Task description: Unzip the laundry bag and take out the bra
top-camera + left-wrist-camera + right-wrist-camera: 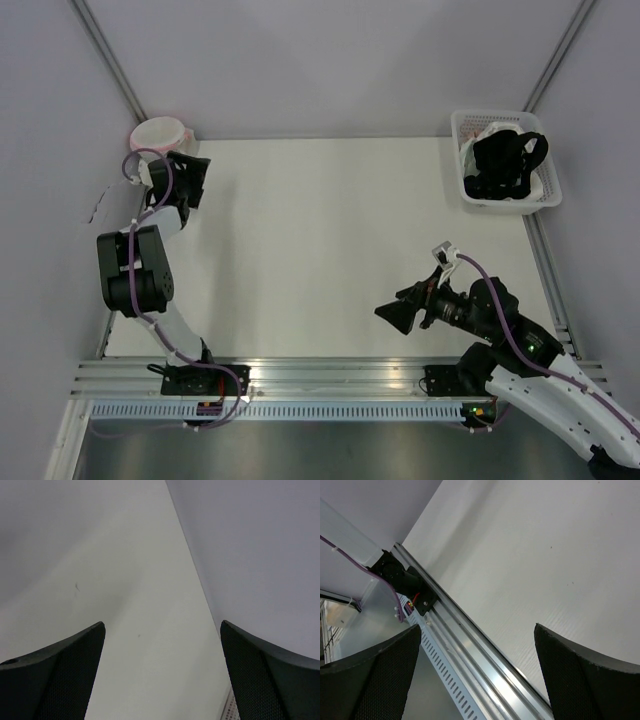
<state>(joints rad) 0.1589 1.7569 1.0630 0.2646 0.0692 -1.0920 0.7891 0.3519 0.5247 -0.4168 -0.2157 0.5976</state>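
The laundry bag (160, 132), a small round white mesh pouch with pink trim, sits at the table's far left corner. The wrist views do not show it. The yellow bra is not visible in any view. My left gripper (193, 180) hovers just right of and in front of the bag, pointing away from it across the table. It is open and empty, and the left wrist view (162, 625) shows only bare table between its fingers. My right gripper (398, 313) is open and empty near the table's front right, and the right wrist view (477, 626) looks at the front rail.
A white plastic basket (470, 192) at the far right corner holds a black strappy garment (508, 163). An aluminium rail (330, 372) runs along the table's front edge and also shows in the right wrist view (470, 640). Grey walls enclose the table.
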